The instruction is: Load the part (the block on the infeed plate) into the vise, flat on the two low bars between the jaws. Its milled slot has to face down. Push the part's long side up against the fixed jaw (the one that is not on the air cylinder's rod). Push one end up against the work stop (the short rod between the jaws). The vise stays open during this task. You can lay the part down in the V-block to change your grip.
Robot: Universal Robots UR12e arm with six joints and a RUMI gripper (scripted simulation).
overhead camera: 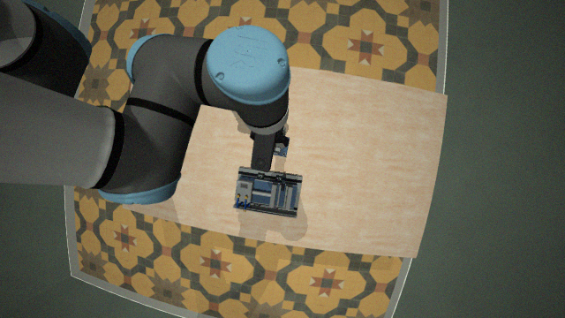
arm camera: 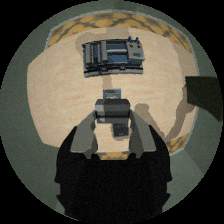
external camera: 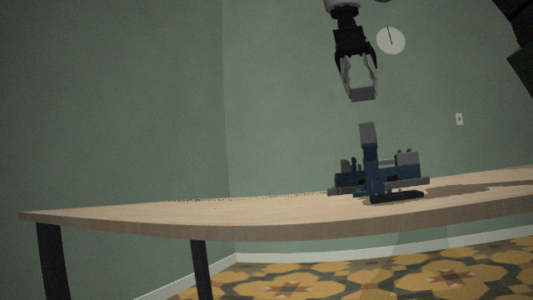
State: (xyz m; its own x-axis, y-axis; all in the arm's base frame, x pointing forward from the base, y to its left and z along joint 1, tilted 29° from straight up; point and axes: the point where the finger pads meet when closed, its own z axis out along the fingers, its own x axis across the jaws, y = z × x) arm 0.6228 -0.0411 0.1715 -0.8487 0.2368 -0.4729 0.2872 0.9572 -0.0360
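My gripper (external camera: pixel 361 89) hangs high above the table, fingers pointing down, shut on the grey part (external camera: pixel 362 93) at its fingertips. In the wrist view the part (arm camera: pixel 113 111) sits crosswise between the two grey fingers; I cannot tell which way its slot faces. The blue and grey vise (external camera: pixel 381 177) stands on the table well below, and it also shows in the wrist view (arm camera: pixel 113 56) and in the top view (overhead camera: pixel 269 191). Its jaws stand apart, with nothing between them. The arm's big wrist joint (overhead camera: pixel 249 66) hides most of the gripper from above.
A blue stand with a grey block-shaped top (external camera: pixel 368 143) rises in front of the vise, directly below the gripper; it shows small in the wrist view (arm camera: pixel 111 93). A dark flat plate (external camera: pixel 396 196) lies at its foot. The table edge runs along the front.
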